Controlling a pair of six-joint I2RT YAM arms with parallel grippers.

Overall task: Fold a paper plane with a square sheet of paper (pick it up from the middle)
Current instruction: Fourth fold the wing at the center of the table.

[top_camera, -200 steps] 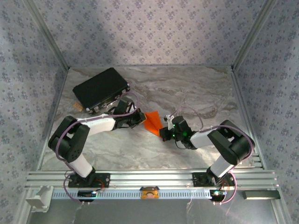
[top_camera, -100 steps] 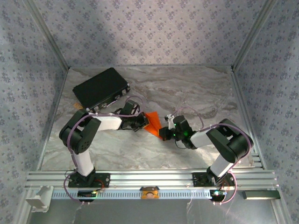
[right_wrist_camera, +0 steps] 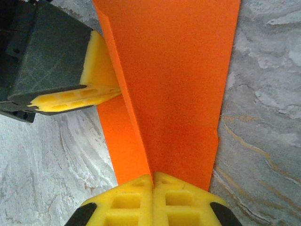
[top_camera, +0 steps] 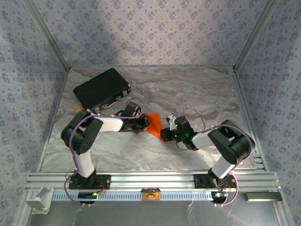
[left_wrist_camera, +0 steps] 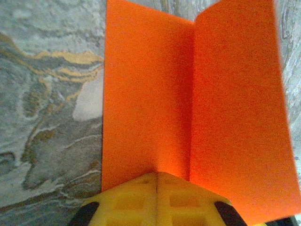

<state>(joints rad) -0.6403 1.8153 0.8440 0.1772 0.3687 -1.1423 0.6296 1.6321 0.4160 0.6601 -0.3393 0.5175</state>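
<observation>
End effectors (left_wrist_camera: 156, 176) (right_wrist_camera: 153, 179) both pinch orange paper (top_camera: 154, 123); black case (top_camera: 101, 88) shut.

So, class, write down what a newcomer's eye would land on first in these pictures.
The bright orange paper, folded along a crease, stands out at the middle of the marbled table. The left gripper and right gripper pinch it shut from either side. A black case lies at the far left.
</observation>
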